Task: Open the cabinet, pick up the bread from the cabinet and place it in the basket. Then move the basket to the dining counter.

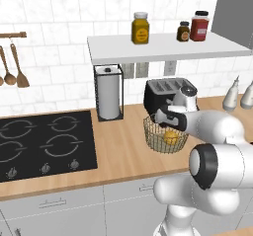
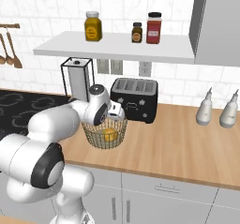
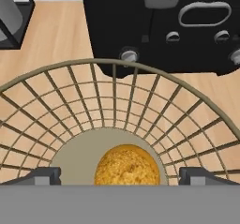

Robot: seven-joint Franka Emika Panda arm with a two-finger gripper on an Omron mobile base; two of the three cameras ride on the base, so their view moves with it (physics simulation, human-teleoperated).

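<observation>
The wire mesh basket (image 1: 163, 136) (image 2: 106, 133) (image 3: 117, 96) stands on the wooden worktop in front of the black toaster. Inside it, on the basket's floor, lies the yellow-orange bread (image 1: 170, 137) (image 2: 109, 134) (image 3: 127, 166). My gripper (image 3: 120, 175) hangs just above the basket, open, with its two dark fingertips (image 3: 42, 175) spread on either side of the bread and not touching it. The hand (image 1: 170, 116) (image 2: 112, 111) sits at the basket's rim. The dark grey cabinet (image 1: 233, 10) (image 2: 216, 24) is at the upper right, with its door shut.
A black toaster (image 1: 165, 94) (image 2: 135, 99) (image 3: 159, 26) stands right behind the basket. A paper towel holder (image 1: 108, 92) (image 2: 77, 80) is to the left, the black hob (image 1: 44, 143) further left. Two white bottles (image 2: 218, 108) stand to the right. Jars (image 2: 119, 28) sit on the shelf above.
</observation>
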